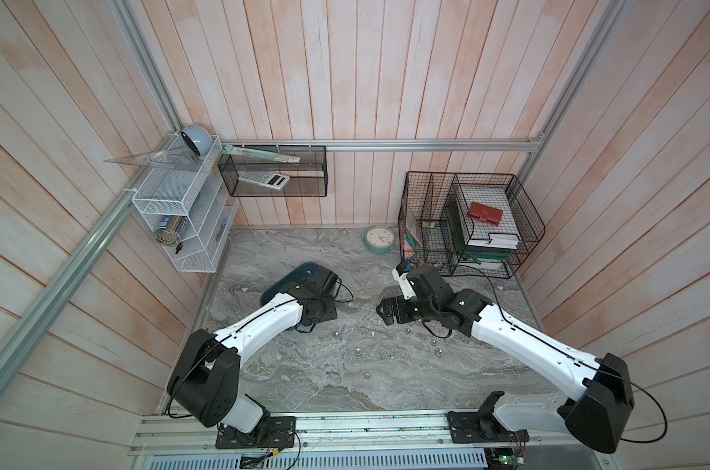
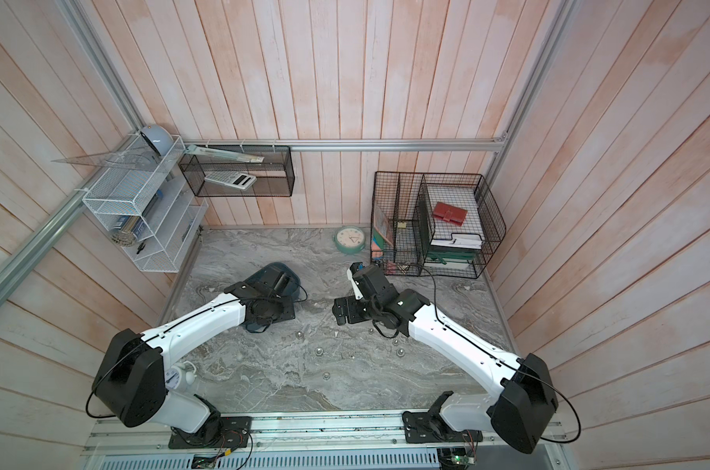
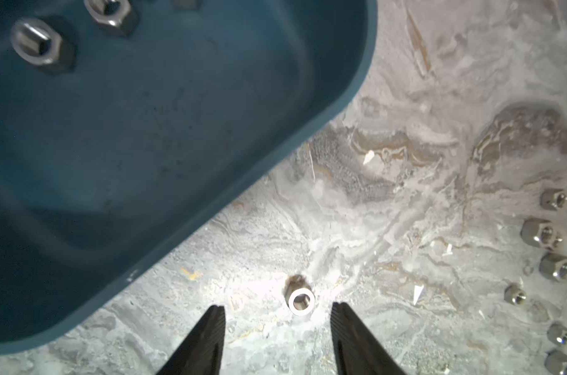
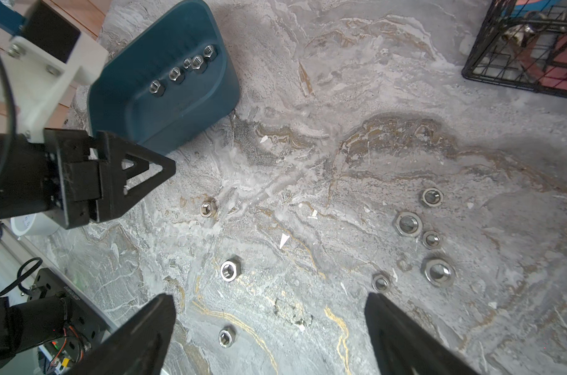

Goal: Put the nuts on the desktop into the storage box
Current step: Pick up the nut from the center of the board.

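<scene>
Left tool parted, storage box holding nuts

Teal storage box mostly hidden under left arm, small nuts, eight, on marble desktop

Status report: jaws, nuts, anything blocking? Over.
Left gripper jaws open, empty, near lone nut beside the storage box. Right gripper jaws wide open, empty. Five nuts boxed, rest on the desktop. Nothing blocking.

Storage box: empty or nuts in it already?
Not empty. Right wrist view shows five nuts lying inside the storage box; others sit out on the desktop.
</scene>
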You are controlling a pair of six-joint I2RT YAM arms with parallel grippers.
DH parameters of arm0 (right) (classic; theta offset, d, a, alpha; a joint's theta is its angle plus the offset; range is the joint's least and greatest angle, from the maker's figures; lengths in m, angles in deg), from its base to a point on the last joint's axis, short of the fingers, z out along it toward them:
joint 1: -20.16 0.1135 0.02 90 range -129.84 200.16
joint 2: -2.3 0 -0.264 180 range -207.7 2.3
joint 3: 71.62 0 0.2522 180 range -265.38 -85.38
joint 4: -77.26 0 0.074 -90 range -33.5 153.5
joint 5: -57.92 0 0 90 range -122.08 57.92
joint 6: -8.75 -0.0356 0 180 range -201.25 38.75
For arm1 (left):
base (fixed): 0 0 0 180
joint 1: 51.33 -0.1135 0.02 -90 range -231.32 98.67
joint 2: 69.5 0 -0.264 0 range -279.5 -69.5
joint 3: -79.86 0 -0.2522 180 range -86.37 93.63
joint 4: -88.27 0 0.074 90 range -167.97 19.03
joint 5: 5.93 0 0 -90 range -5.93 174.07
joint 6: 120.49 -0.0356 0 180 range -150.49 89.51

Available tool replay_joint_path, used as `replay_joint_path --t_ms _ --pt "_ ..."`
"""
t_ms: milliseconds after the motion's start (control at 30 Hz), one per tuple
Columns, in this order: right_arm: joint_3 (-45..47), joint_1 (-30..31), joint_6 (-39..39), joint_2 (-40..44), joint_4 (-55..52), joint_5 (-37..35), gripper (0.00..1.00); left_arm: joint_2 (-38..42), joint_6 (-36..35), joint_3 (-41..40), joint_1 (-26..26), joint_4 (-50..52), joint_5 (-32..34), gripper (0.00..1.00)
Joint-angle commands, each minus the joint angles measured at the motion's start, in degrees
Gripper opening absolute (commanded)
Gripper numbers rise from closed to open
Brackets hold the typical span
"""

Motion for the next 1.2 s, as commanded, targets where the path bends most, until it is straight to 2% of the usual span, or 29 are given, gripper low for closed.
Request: replay_joint_path --t_ms 0,600,1067,1167 --pt "1.8 0.9 -1.6 2.4 -0.2 -1.3 0.98 -0.2 2.5 -0.8 2.0 -1.2 1.6 0.58" --pt "4.1 3.0 -3.6 6.7 -1.8 -4.5 0.98 -9.3 2.6 -2.0 7.2 -5.3 1.8 0.58" --pt "3.3 3.1 -3.2 5.7 -2.3 -4.7 0.98 -13.3 1.9 -2.4 7.4 -6.4 2.6 0.48" --pt "3.1 3.1 -3.1 5.6 -2.3 -4.8 0.98 -13.5 1.9 -2.5 7.3 -6.4 2.6 0.42"
